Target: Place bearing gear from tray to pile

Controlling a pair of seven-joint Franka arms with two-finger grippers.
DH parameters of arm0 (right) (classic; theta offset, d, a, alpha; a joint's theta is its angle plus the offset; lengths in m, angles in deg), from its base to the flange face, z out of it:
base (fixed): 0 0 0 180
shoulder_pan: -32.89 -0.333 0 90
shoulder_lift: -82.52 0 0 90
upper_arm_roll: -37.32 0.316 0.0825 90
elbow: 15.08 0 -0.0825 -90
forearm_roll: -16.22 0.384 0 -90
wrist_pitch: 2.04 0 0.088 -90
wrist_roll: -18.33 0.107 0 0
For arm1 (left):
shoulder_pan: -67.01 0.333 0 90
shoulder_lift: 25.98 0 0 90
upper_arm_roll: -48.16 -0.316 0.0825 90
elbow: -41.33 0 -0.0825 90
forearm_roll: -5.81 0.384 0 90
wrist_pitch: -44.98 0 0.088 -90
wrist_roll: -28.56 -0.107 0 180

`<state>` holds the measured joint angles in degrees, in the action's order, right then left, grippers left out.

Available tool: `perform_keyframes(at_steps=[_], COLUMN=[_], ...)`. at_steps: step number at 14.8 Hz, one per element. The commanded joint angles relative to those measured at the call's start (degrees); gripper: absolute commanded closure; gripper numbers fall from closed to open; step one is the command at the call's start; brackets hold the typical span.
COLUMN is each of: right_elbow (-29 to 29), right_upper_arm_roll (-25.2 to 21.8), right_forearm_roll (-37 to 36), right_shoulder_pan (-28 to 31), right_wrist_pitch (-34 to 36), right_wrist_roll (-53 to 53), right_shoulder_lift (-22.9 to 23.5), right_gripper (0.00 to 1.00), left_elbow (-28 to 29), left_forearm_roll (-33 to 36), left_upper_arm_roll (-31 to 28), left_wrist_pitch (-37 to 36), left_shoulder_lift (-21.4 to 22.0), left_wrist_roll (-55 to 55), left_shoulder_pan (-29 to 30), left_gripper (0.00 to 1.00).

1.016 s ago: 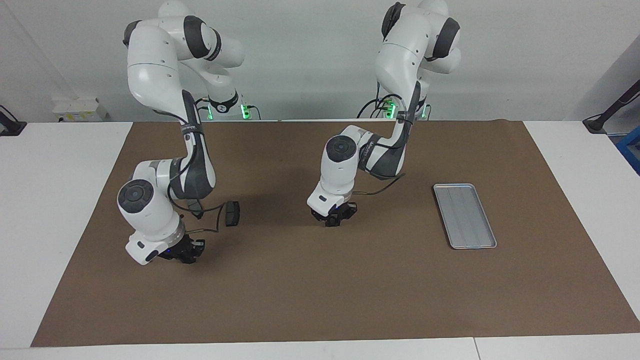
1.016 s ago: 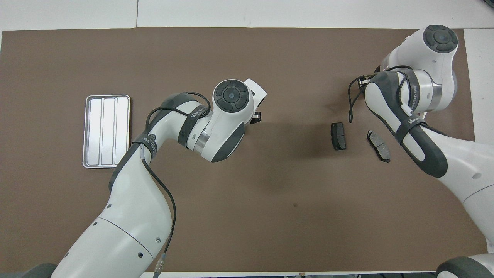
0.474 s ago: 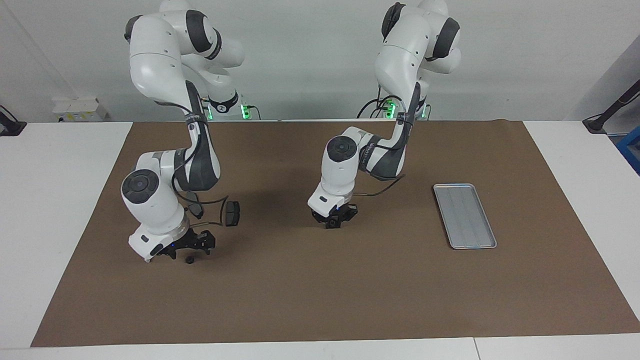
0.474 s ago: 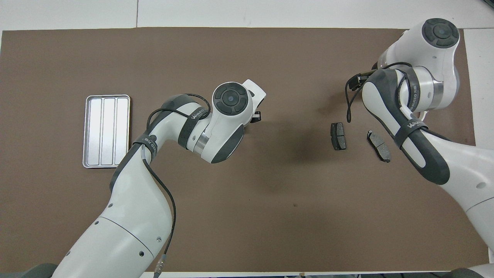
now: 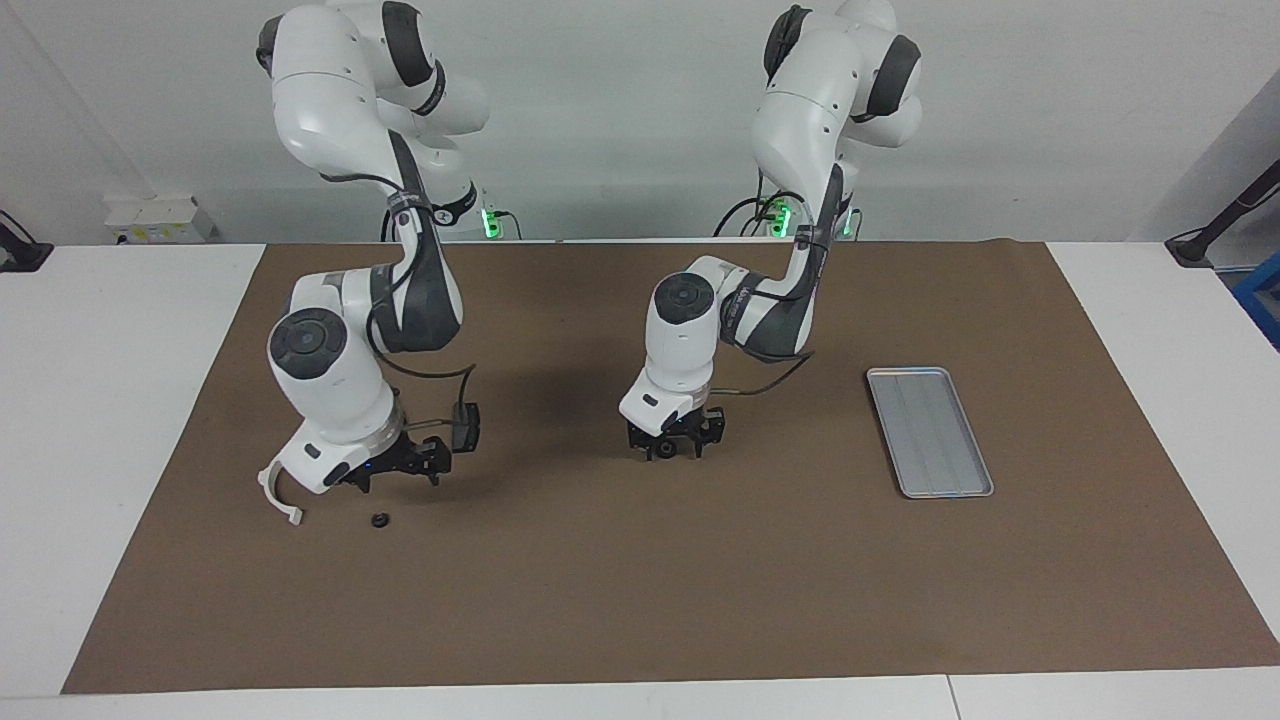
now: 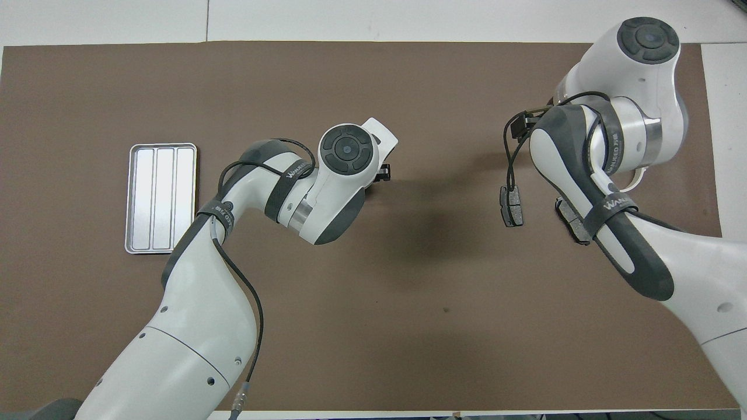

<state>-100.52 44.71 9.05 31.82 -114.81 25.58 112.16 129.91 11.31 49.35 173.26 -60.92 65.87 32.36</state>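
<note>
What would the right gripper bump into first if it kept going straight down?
Most likely the brown mat. The right gripper points down over bare mat, with the small black gear just beside that spot; depth is unclear.

Work surface and surroundings

A white table (image 5: 120, 420) carried a large brown mat (image 5: 620, 600) that covered most of its top, leaving white margins at both ends and along the edge farthest from the robots. A seam in the table top (image 5: 948, 697) was visible in that margin. A plain pale grey wall (image 5: 620, 110) stood at the robots' end. A small white box (image 5: 160, 218) sat by the wall toward the right arm's end. A black stand (image 5: 1215, 225) and a blue object (image 5: 1262, 290) occupied the left arm's end. Lighting was even, with soft shadows on the mat
</note>
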Motion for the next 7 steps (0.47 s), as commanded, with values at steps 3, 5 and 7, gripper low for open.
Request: perform_keyframes(at_steps=[3, 5, 7], right_elbow=[-0.6, -0.7, -0.7], right_upper_arm_roll=[0.6, 1.0, 1.6], right_forearm_roll=[0.1, 0.4, 2.9], right_shoulder_pan=[-6.6, -10.9, -14.4], right_wrist_pitch=[3.2, 2.7, 1.8], right_wrist_roll=[18.8, 29.4, 36.9], right_shoulder_lift=[-2.6, -2.7, -2.6], right_gripper=[0.0, 0.0, 0.0], left_elbow=[-0.4, -0.2, -0.1], left_forearm_roll=[1.1, 0.9, 0.9], left_upper_arm_roll=[-0.5, -0.5, -0.5], left_wrist_pitch=[-8.4, -11.5, -12.7], left_shoulder_lift=[9.4, 13.6, 16.2], left_wrist_roll=[-8.3, -13.2, -15.6], left_shoulder_pan=[10.4, 16.5, 22.8], left_gripper=[0.0, 0.0, 0.0])
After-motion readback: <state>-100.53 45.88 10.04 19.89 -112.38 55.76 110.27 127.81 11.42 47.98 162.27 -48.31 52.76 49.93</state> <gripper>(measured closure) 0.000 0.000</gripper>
